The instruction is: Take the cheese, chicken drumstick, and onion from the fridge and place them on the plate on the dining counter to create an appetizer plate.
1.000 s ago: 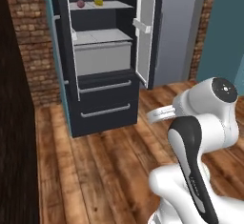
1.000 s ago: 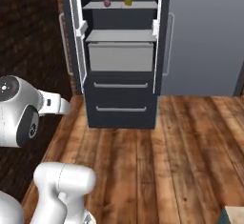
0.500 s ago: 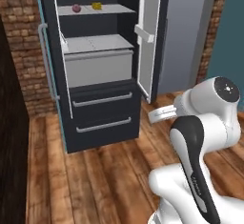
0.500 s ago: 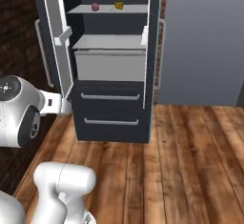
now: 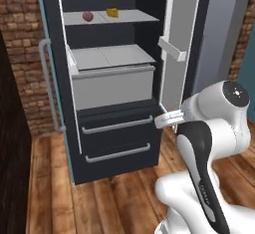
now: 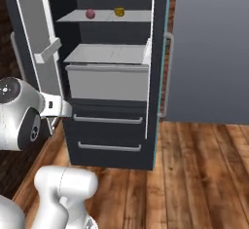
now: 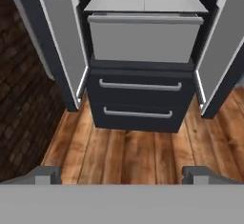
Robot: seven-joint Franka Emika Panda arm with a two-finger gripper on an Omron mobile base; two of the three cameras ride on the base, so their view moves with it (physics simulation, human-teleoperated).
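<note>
Fridge [image 5: 114, 128] open at frame centre — onion [image 5: 88, 16] and cheese [image 5: 113, 13] on upper shelf; end effector [image 7: 122, 173] spread, empty.

Fridge [image 5: 114, 163] carcass dark grey-black, matt, smooth, like painted metal; shelves [image 5: 112, 56] and door bins [image 5: 172, 49] pale grey-white, plastic-looking, matt. Bar handles [image 5: 117, 125] light grey, faint metallic sheen. Floor [image 6: 194, 174] warm brown wood planks, visible grain, slight gloss. Wall [image 5: 22, 54] rough red-brown brick, matt. Cheese [image 5: 113, 12] yellow, waxy; onion [image 5: 88, 16] pinkish-red, smooth.
</note>
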